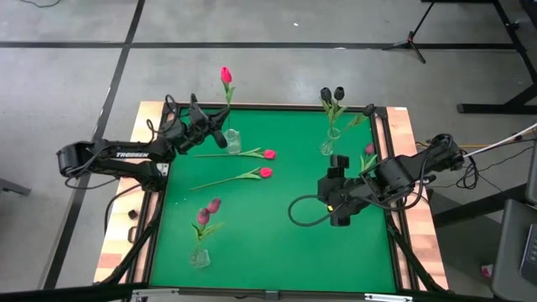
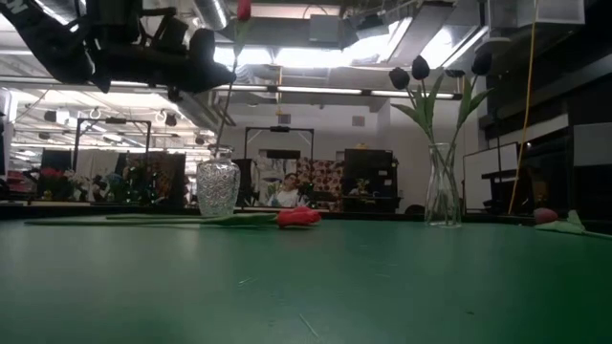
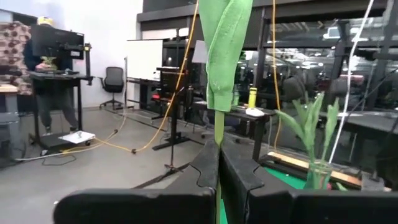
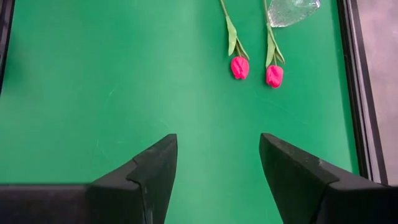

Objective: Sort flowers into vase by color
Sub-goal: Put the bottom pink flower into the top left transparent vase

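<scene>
green table mat (image 1: 277, 226), person at desk (image 3: 43, 74)

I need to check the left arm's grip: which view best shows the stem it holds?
The left wrist view: the left gripper has its fingers shut on the green stem. The high view shows the whole pink flower above its vase; the low view shows the stem but cuts off the flower's top; the right wrist view misses it.

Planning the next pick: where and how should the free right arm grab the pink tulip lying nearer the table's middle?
Grip the pink tulip mid-stem, coming straight down with the open right tool, fingers across the stem. It lies flat, and the thin bare stem fits between them better than the head or leaves.
</scene>
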Available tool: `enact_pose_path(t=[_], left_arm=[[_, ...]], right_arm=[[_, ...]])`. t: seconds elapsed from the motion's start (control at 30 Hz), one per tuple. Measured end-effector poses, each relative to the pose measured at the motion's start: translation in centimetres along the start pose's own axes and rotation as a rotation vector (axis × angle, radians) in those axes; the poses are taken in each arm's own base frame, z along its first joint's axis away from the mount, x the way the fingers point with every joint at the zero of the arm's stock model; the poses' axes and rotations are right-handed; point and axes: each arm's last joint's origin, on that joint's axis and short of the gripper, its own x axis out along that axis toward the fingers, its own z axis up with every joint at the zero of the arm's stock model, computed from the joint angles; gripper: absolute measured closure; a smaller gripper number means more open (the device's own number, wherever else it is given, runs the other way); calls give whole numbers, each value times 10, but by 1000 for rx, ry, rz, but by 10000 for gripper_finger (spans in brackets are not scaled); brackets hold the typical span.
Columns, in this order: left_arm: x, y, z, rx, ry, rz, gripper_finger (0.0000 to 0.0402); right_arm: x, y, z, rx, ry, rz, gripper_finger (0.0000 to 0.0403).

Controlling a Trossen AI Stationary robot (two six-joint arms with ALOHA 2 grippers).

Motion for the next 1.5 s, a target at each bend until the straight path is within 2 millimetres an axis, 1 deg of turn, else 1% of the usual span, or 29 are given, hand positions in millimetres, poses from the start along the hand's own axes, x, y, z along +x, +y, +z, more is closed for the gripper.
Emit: enact_pose_path(t=[0.13, 0.37, 0.53, 0.63, 0.7, 0.93, 1.37, 1.5], left_arm=[[2, 3, -4, -4, 17, 4, 401], [4, 3, -22, -3, 84, -7, 401], [-10, 9, -38, -60, 65, 6, 401], [-19, 12, -37, -82, -16, 3, 401], [-23, 12, -37, -98, -37, -1, 401], [-23, 11, -41, -100, -2, -44, 401], [-18, 12, -64, -91, 115, -28, 401], [-18, 11, -65, -93, 108, -29, 401]], right_arm=[[3, 2, 1, -3, 6, 5, 176], [4, 3, 3, -1, -6, 9, 176], [4, 3, 3, -1, -6, 9, 176], [4, 3, 3, -10, -7, 9, 176], [4, 3, 3, -24, -7, 8, 176], [4, 4, 4, -21, -19, 10, 176], [4, 4, 6, -16, -29, 16, 176], [4, 4, 6, -15, -30, 17, 176]])
